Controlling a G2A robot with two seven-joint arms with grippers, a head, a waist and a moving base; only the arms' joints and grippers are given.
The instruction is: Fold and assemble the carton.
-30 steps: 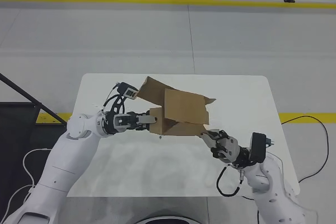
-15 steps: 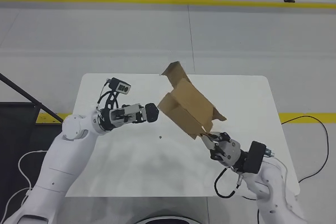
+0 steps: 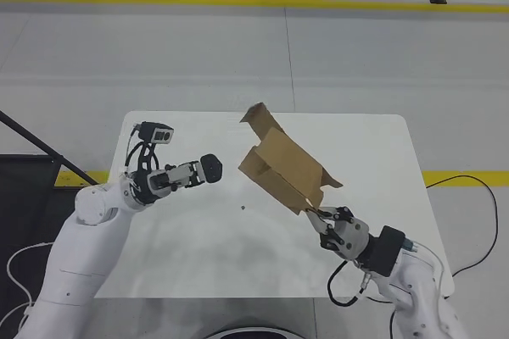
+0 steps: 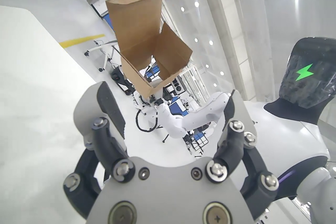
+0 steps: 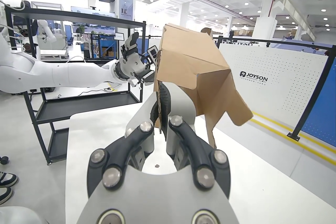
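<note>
While the right hand (image 3: 316,213) pinched the carton (image 3: 284,165) by its corner at 5 o'clock, the half-opened brown box was held tilted over the middle of the white bench (image 3: 195,254), one flap sticking out toward 11 o'clock. At 9 o'clock of the carton, apart from it, the left hand (image 3: 210,169) hovered with its fingers spread, holding nothing.
</note>
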